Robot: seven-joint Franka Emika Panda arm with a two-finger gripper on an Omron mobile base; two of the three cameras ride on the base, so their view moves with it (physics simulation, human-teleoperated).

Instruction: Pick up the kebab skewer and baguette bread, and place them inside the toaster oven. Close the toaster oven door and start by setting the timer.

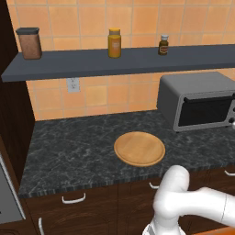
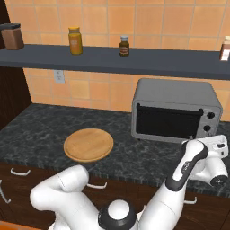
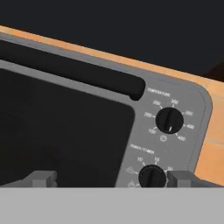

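Claw point(image 3: 109, 178) spread wide, empty, close before the toaster oven point(image 2: 176, 109) at right of frame; door shut, timer knob point(image 3: 152, 176) just inside lower-right fingertip point(image 3: 181, 178).

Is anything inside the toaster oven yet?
Cannot tell. The toaster oven has its door shut, and the glass looks solid black from the base and hand views, so any food or rack behind it is hidden. The wooden board beside it is bare.

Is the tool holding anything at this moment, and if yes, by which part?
Nothing is held. The tool stands open in front of the toaster oven, its fingertips apart with nothing between them.
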